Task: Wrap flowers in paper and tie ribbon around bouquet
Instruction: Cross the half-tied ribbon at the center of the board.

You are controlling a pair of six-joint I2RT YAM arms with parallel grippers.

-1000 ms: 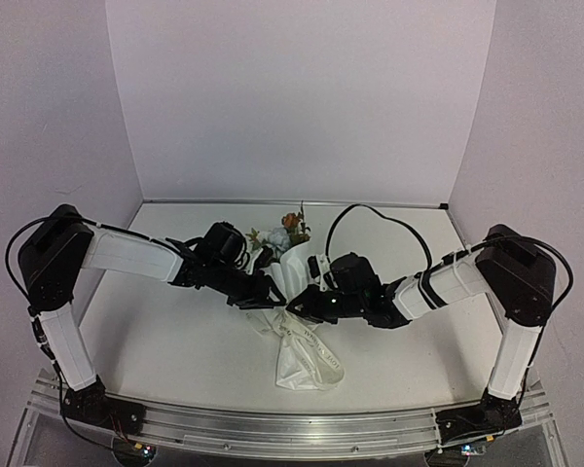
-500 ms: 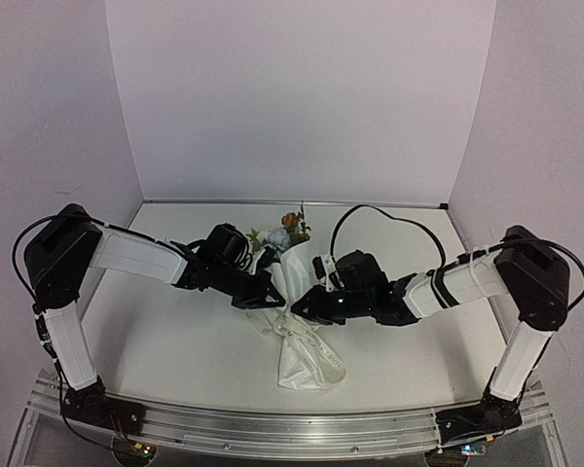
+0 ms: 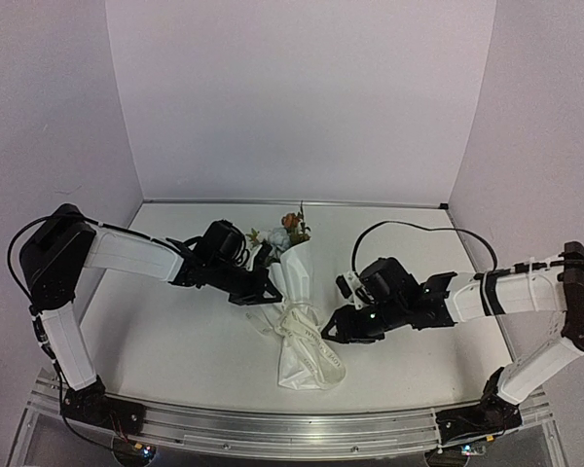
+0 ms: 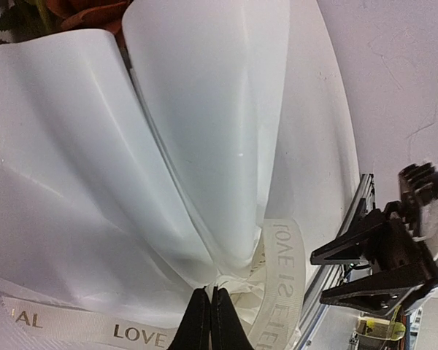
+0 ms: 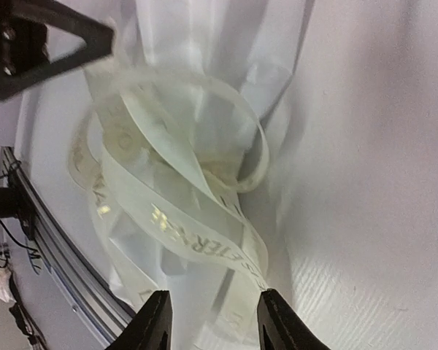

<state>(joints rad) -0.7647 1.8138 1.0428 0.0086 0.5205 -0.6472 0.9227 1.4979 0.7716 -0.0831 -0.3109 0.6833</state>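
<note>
The flowers [image 3: 292,229] poke out of the far end of the paper [image 3: 298,277], which is rolled into a cone lying on the table. The ribbon [image 3: 304,336] loops loosely round the cone's narrow neck, its lettering plain in both wrist views [image 4: 281,270] [image 5: 197,233]. My left gripper [image 3: 272,294] [image 4: 209,293] is shut, its tips pinching a thin fold of the gathered paper [image 4: 204,109] at the neck. My right gripper [image 3: 333,331] [image 5: 213,299] stands open just right of the ribbon loops, holding nothing.
The white table [image 3: 175,341] runs to a metal rail [image 3: 273,428] at the near edge. Lilac walls [image 3: 302,97] close in the back and both sides. The right arm's cable [image 3: 419,229] arcs above the table.
My right gripper has let go, opened and drawn back to the right, away from the bouquet. My left gripper has stayed at the bouquet's neck.
</note>
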